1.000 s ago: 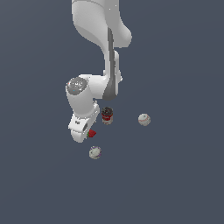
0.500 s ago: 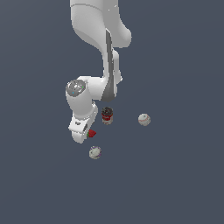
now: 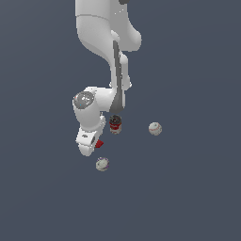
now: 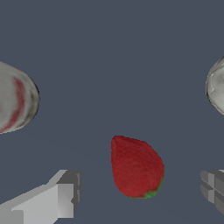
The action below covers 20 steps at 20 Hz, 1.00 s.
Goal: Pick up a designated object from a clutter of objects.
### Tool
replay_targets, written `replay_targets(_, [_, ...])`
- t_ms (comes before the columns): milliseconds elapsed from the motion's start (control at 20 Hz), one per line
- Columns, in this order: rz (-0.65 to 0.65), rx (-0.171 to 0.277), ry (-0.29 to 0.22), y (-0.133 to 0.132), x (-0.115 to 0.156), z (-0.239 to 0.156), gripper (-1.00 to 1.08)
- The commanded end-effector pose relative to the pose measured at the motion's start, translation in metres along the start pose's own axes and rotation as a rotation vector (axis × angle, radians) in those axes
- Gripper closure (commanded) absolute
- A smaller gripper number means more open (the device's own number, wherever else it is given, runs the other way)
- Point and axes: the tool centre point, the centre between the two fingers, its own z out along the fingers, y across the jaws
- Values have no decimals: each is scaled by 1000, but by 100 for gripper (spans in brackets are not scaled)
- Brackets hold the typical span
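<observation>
The pincer (image 4: pixel 139 194) stands apart, its blocky grey fingers (image 4: pixel 61 197) on either side of the small, dimpled red strawberry with a green leafy end (image 4: pixel 136 167), which lies on the flat, dark grey surface (image 3: pixel 197 188) near its middle. Close by sit a dark, red-banded cylindrical can (image 3: pixel 115 124) and two mottled whitish-grey balls (image 3: pixel 155 128).

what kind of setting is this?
Likely a bare simulated tabletop: flat grey ground, a rendered Panda arm with its gripper over a strawberry, a can and balls nearby.
</observation>
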Motion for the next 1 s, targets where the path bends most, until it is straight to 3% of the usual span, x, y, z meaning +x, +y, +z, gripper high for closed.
replay_targets(0, [-1,1,0,-1,0,13,-92])
replay_targets(350, [-2,0,0,0,0,27,-92])
replay_targets(400, [-2,0,0,0,0,27,108])
replay_targets(950, [-2,-1,0,1,0,26,108])
